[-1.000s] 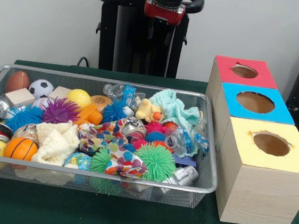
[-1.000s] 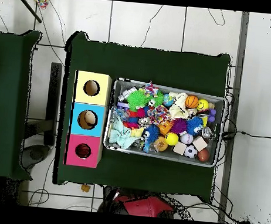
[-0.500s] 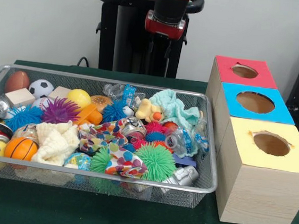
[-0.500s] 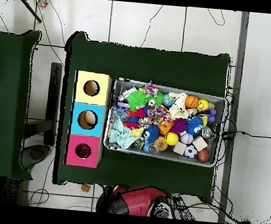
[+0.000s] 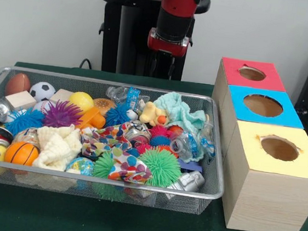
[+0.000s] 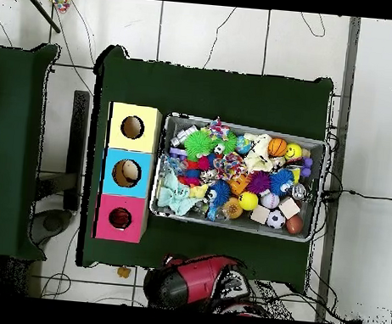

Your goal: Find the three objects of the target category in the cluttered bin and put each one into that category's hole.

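End effector [image 5: 163, 61] hangs behind the bin's [image 5: 216, 155] far edge, grip unreadable from here; best descend squarely over one exposed toy, clear of the mesh rim.

Green-clothed table [image 5: 33, 213], wire bin [image 5: 213, 177], three-holed wooden box [image 5: 261, 198]

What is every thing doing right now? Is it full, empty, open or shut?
Mesh bin: heaped full of toys.
Red box: upright, hole on top open.
Blue box: upright, hole open.
Yellow box: upright, hole open.
Crushed can: lying on its side in the bin.
Hand: hanging behind the bin, holding nothing I can see; open or shut, cannot tell.
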`<state>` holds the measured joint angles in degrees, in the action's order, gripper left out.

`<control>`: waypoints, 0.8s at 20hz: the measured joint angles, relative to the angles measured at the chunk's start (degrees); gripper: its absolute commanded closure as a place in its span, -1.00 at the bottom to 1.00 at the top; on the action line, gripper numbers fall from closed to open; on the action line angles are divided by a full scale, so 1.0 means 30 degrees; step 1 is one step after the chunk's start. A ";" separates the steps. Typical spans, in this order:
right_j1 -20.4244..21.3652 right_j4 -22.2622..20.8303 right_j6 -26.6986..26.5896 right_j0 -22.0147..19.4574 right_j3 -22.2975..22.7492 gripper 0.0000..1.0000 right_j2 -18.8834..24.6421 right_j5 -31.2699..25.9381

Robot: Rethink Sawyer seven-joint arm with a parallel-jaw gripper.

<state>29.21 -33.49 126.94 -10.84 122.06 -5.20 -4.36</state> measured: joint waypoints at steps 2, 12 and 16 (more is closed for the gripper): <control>-0.0151 0.0000 0.0000 -0.0023 -0.0130 -1.00 0.0003 0.0023; -0.0817 0.0002 0.0000 -0.0118 -0.0307 -1.00 -0.0051 0.0031; -0.1122 0.0000 0.0000 -0.0069 -0.0337 -1.00 -0.0251 0.0122</control>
<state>25.84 -33.49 126.94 -11.05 121.05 -5.95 -3.99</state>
